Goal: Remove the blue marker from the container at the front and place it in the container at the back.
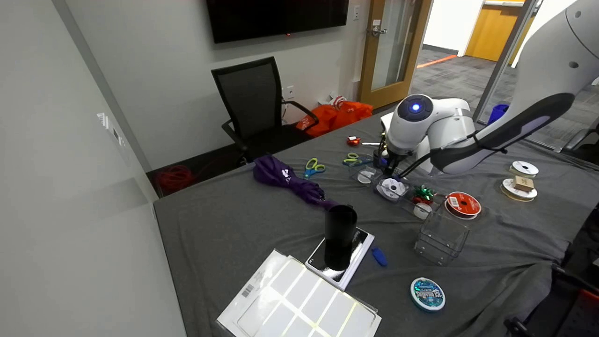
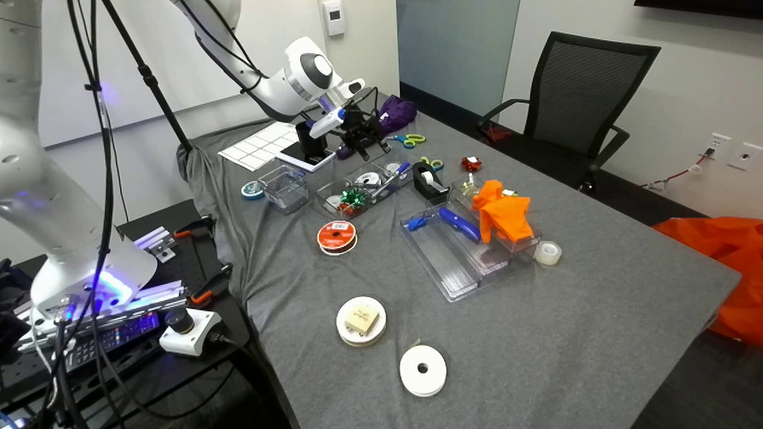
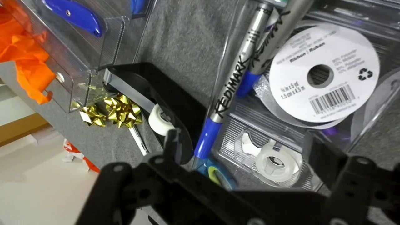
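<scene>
- Rm wall point(image 1: 164, 84): pale grey, well beyond the clear tray point(image 3: 229, 139) in an exterior view.
- Tabletop point(image 2: 596, 333): grey cloth, under tray & the rest.
- Mesh chair point(image 2: 587, 101): blk, off the tabletop edge, well apart fr tray.
- Tray itself: long, w/ dividers; white ribbon spool point(image 3: 356, 59) in mid compt, tape roll point(image 3: 265, 165) in end compt.
- Clear bin point(image 1: 444, 229): just beside tray's other end.
- Tape dispenser point(image 3: 178, 106): blk, just beside tray's long side.
- Jaws: above tray, nr tape-roll end; spread wide, nothing held. Wrist view: they straddle tray's width.
- Blue-capped marker point(image 3: 231, 84): silver body, "REDIMARK" on it, in tray along the long side by the dispenser; long axis approx parallel to that side, cap pointing to tape-roll end, nr tray's corner. Cap shows btwn jaws, touching neither, closer to the jaw past that side. Level or tilted: can't tell.
- 2nd blue-capped marker point(image 3: 275, 34): alongside it in tray, axis approx same, cap also twd tape-roll end. Which of the 2 the task means, can't tell.
</scene>
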`<state>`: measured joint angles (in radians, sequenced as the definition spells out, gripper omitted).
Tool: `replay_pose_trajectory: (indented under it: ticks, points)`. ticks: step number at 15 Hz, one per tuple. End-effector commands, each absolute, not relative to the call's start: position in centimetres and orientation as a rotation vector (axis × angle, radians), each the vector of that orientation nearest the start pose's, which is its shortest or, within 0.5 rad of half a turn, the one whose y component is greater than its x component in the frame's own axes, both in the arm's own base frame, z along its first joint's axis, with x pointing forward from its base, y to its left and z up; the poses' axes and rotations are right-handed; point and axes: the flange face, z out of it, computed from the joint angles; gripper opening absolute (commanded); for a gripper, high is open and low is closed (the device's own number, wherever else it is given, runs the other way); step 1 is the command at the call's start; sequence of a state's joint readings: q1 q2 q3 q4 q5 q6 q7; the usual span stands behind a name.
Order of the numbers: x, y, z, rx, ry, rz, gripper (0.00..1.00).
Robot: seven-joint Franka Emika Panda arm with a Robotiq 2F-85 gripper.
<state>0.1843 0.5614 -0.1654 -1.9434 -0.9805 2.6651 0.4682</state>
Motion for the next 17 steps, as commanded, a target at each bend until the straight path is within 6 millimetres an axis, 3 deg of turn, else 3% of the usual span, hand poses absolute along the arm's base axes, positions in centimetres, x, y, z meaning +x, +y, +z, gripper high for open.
replay_pose_trajectory:
  ticks: [1,10,17]
  points:
    - [62.3,4.0,20.6,2.504,0.59,0.361,1.0]
    - [59.4,3.0,24.5,2.57,0.734,0.391,1.0]
    - [56.8,1.4,27.1,2.742,0.834,0.353,1.0]
